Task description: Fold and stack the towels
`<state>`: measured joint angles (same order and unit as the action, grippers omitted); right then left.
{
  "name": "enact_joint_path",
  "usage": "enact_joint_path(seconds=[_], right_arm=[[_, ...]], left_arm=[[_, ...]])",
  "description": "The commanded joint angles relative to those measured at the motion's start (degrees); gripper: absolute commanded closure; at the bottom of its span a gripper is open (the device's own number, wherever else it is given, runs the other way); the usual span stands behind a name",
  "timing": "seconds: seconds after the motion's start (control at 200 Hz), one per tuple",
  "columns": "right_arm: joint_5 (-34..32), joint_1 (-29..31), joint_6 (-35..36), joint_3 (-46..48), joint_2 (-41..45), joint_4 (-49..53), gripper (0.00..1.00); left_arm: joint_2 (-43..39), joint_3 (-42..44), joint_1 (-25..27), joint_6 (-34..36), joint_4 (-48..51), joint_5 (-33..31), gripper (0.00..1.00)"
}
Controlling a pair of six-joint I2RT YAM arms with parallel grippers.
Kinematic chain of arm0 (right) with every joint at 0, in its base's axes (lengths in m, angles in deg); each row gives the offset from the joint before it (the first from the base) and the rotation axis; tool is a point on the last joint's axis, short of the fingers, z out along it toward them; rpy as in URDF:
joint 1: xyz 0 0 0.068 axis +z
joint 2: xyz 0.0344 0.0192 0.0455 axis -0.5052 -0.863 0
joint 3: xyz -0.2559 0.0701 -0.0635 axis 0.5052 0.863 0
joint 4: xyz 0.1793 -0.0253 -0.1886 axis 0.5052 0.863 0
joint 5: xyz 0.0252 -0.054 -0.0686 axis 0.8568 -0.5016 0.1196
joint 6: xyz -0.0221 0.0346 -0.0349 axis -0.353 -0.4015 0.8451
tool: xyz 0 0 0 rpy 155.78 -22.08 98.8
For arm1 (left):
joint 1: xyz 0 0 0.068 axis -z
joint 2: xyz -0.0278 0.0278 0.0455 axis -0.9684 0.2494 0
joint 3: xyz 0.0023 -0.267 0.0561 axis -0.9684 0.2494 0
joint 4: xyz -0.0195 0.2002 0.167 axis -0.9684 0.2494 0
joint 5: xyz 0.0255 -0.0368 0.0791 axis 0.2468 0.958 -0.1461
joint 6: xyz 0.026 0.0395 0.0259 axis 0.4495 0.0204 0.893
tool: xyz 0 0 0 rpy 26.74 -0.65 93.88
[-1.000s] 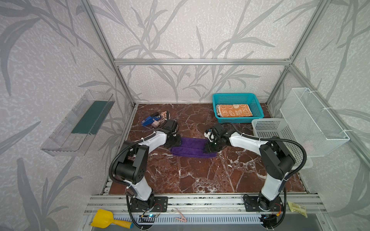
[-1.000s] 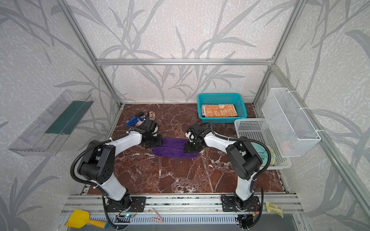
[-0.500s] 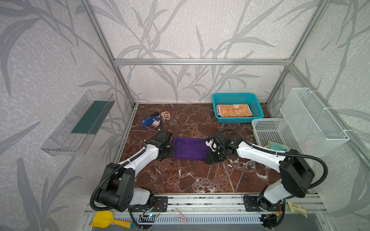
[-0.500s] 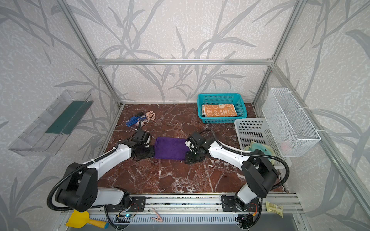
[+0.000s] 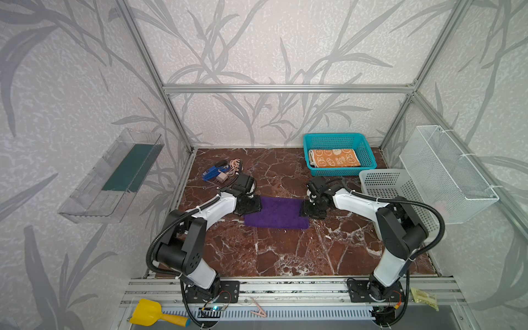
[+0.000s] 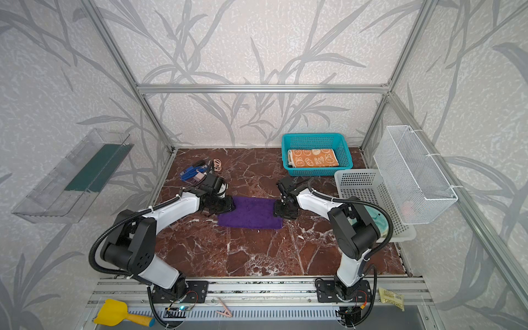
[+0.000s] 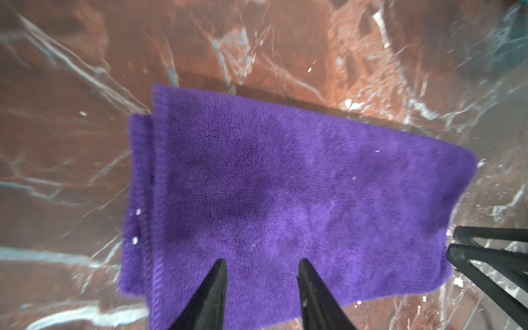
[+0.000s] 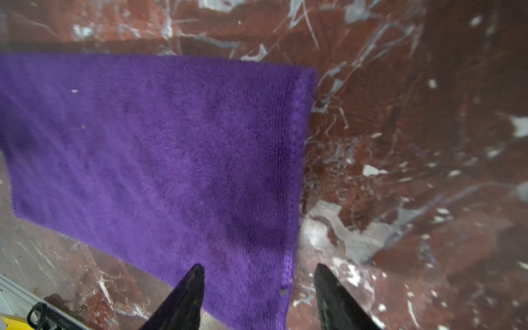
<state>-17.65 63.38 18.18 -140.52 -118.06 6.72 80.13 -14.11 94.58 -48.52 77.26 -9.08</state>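
A purple towel (image 5: pixel 275 213) (image 6: pixel 250 213) lies folded flat mid-floor, its lower layer showing along the left edge. My left gripper (image 5: pixel 254 205) (image 6: pixel 229 205) hovers at its far left corner. In the left wrist view that gripper (image 7: pixel 263 261) is open, with flat purple towel (image 7: pixel 285 185) under the gap. My right gripper (image 5: pixel 305 208) (image 6: pixel 278 210) is at the far right corner. It is also open (image 8: pixel 258 265) and straddles the purple towel's (image 8: pixel 157 148) hemmed edge. An orange rabbit towel (image 5: pixel 334 157) (image 6: pixel 313 158) lies folded in the teal basket (image 5: pixel 333 136). A pale teal towel (image 6: pixel 377 220) sits in the white floor basket (image 6: pixel 368 183).
A blue clip, a small charger and rubber bands (image 5: pixel 220 171) lie at the far left of the floor. A wire basket (image 5: pixel 445 171) hangs on the right wall and a clear shelf (image 5: pixel 114 174) on the left wall. The marble floor (image 5: pixel 285 251) stretches in front of the towel.
The purple towel was a narrow strip a second ago and now lies as a wider flat fold. Both arms drew back, then reached forward again. The right gripper's jaws have widened.
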Motion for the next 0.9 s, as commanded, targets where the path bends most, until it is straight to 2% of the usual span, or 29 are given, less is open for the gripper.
enact_joint_path(seconds=[0.0,0.195,0.29,0.355,0.485,0.565,0.74,0.825,0.895], right_arm=[[-0.99,0.82,-3.58,-2.61,-3.23,-0.63,0.37],[-1.12,3.32,-5.58,-6.55,-9.28,-0.34,0.37],[-0.29,3.98,-6.62,-7.06,-11.25,-2.19,0.43],[-0.64,4.07,-6.58,-7.42,-11.78,-2.49,0.54],[-4.98,3.97,-3.44,-10.17,-10.61,0.52,0.86],[-7.15,3.88,-0.98,-14.34,-10.03,4.16,1.00],[-13.56,3.21,9.50,-30.51,-13.75,16.68,1.00],[-15.40,1.91,12.55,-36.48,-15.09,19.87,1.00],[-16.70,0.57,15.02,-40.85,-15.68,21.38,1.00]], left_arm=[[2.04,2.26,0.13,-1.35,-1.86,3.61,0.57],[2.14,7.67,0.03,-2.15,-4.01,4.51,0.58],[1.37,8.68,0.05,-1.98,-3.72,3.56,0.58],[0.67,9.51,0.05,-2.51,-4.47,3.29,0.58],[-0.63,9.99,0.05,-3.74,-5.93,2.87,0.58],[-0.73,7.85,-0.17,-3.69,-5.31,3.47,0.58],[0.71,-1.35,-0.66,-3.48,-3.55,1.32,0.58],[2.73,-5.49,-0.71,-5.05,-6.64,0.66,0.57],[5.86,-11.36,-0.66,-4.97,-5.34,0.94,0.57]])
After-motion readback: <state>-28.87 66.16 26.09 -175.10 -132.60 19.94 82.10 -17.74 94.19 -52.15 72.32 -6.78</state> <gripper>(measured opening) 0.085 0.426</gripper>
